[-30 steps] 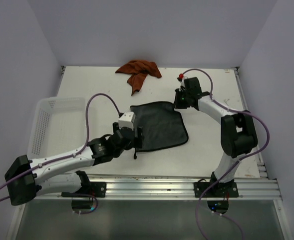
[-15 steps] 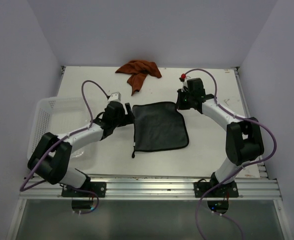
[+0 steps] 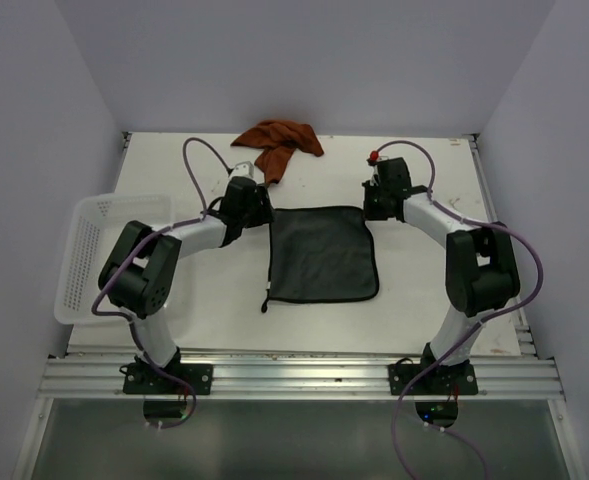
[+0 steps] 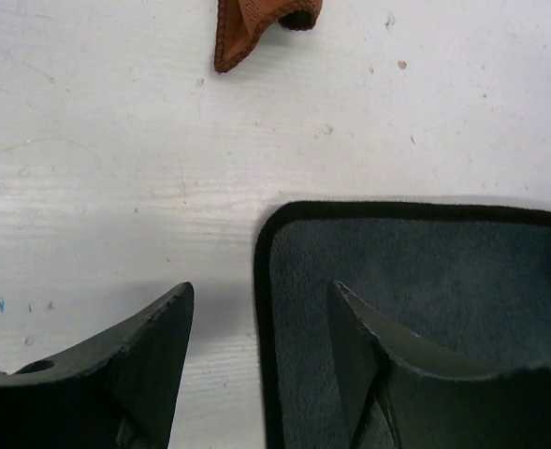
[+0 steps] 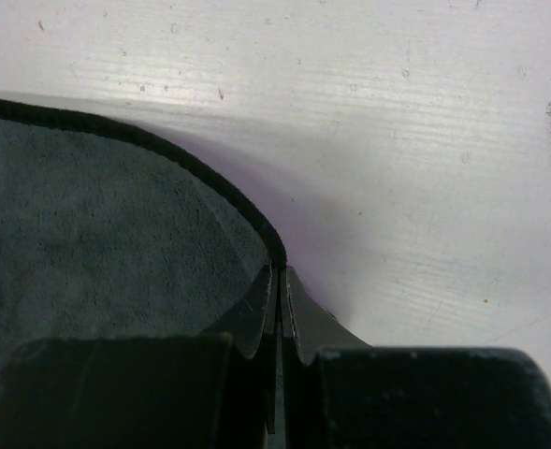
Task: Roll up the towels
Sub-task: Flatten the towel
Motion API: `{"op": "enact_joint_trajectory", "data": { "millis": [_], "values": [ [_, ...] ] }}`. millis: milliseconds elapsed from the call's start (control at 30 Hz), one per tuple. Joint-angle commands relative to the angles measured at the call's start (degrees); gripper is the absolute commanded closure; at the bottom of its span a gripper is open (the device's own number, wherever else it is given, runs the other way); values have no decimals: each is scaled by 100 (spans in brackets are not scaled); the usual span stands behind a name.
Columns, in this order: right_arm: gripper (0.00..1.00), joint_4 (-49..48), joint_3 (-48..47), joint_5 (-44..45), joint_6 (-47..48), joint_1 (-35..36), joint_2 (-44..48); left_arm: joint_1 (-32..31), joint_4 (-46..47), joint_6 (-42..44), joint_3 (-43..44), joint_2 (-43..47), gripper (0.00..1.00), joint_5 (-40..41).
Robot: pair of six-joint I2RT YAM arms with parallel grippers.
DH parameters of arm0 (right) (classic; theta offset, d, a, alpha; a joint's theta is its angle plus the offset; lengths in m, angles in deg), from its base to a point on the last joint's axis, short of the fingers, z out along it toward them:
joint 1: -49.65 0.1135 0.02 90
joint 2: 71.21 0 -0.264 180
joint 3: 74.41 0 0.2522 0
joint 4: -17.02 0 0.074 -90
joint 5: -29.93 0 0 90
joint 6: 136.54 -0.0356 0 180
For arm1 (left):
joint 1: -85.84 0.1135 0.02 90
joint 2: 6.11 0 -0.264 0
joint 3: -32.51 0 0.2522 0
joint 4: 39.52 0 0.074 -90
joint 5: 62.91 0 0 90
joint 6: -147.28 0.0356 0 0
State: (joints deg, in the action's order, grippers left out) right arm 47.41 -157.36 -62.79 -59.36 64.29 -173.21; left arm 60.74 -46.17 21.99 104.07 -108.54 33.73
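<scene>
The dark grey-black towel (image 3: 322,253) lies spread flat on the white table, dark side up. My left gripper (image 3: 262,213) is open at its far left corner; in the left wrist view (image 4: 261,290) the jaws straddle the towel's black-edged corner (image 4: 415,281), one finger over bare table, the other over the cloth. My right gripper (image 3: 370,209) is shut on the towel's far right corner, and the right wrist view (image 5: 277,273) shows the edging (image 5: 163,150) pinched between the jaws and lifted a little. The rust orange towel (image 3: 277,142) lies crumpled at the back, its tip in the left wrist view (image 4: 256,23).
A white perforated basket (image 3: 104,250) stands at the left edge of the table, beside the left arm. Grey walls close in the table at the back and sides. A metal rail (image 3: 304,375) runs along the near edge.
My left arm has swung from the towel's near left side up to its far left corner. The towel's near left edge now lies flat. My right gripper has shifted slightly, holding its corner.
</scene>
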Motion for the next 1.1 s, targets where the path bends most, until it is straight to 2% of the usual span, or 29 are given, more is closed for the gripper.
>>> {"op": "enact_joint_trajectory", "data": {
  "millis": [0,67,200,300,667,1067],
  "values": [
    [100,8,-262,44,25,4,-66,49,-79,268,416,-346,38,338],
    [100,16,-279,52,25,4,-119,49,26,338,469,-461,39,374],
    [100,17,-262,61,34,4,-163,49,53,435,679,-812,50,409],
    [100,16,-253,87,34,-13,-189,49,27,479,715,-953,53,435],
    [100,-1,-227,158,43,-13,-259,49,308,567,741,-1086,53,277],
    [100,60,-244,263,95,-13,-277,-214,-298,865,1277,-1454,57,839]
  ]
}}
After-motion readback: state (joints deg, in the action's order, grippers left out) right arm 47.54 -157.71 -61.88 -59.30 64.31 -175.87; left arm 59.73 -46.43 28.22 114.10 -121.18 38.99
